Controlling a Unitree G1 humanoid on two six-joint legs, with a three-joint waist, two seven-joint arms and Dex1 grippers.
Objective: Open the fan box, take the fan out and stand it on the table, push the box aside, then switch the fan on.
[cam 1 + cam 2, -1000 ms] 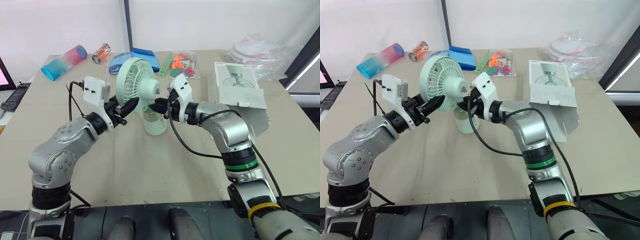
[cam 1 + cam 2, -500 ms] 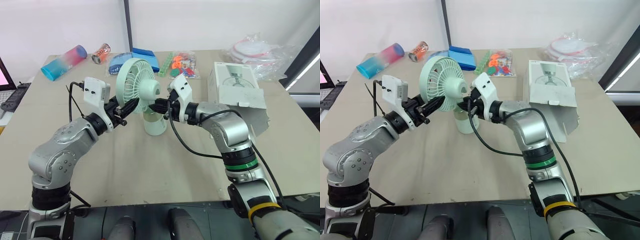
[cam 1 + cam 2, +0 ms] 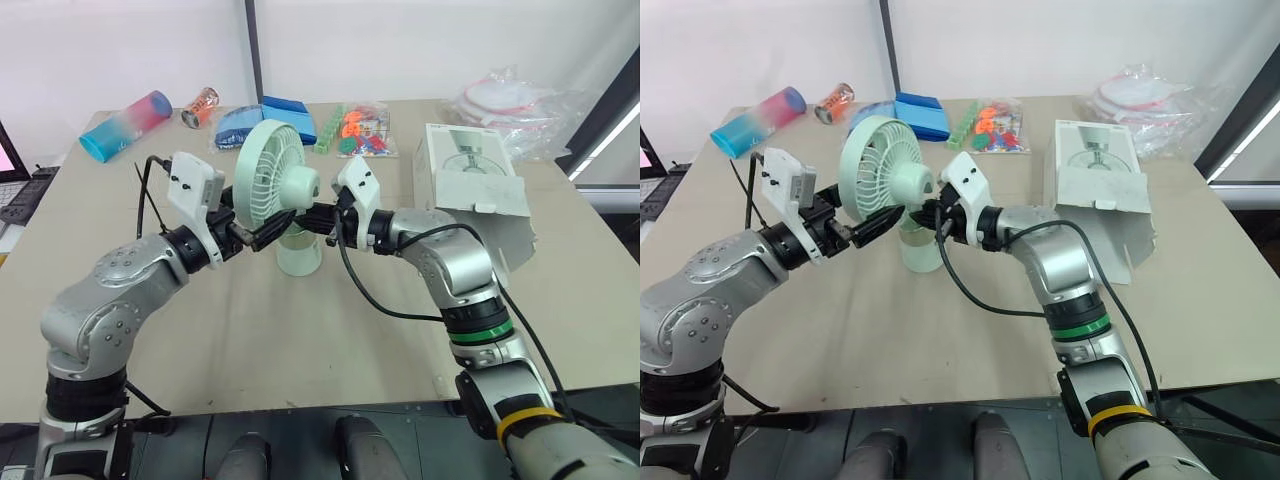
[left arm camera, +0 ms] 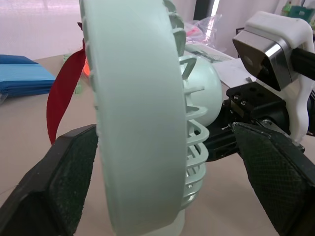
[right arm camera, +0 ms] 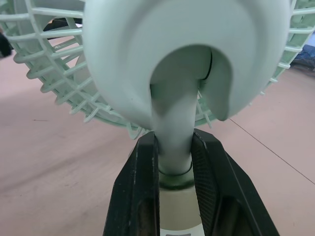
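The mint-green fan (image 3: 283, 185) stands upright on its round base (image 3: 298, 257) near the middle of the table (image 3: 300, 340). My right gripper (image 3: 306, 215) is shut on the fan's neck (image 5: 173, 132), its two black fingers (image 5: 142, 196) pressed on either side of it. My left gripper (image 3: 258, 215) is open and straddles the fan head. One finger (image 4: 69, 187) lies against the front rim, the other (image 4: 275, 172) stands clear behind the motor housing. The white fan box (image 3: 475, 185) sits to the right with its flap hanging open.
Along the table's far edge lie a blue-pink bottle (image 3: 127, 124), a can (image 3: 202, 105), a blue package (image 3: 285, 115), colourful packets (image 3: 360, 135) and clear plastic bags (image 3: 510, 105). A laptop (image 3: 10, 160) shows at the left.
The fan has slid a little to the left and its head has turned more edge-on. My left arm has shifted a little with it; the right gripper kept hold of the neck.
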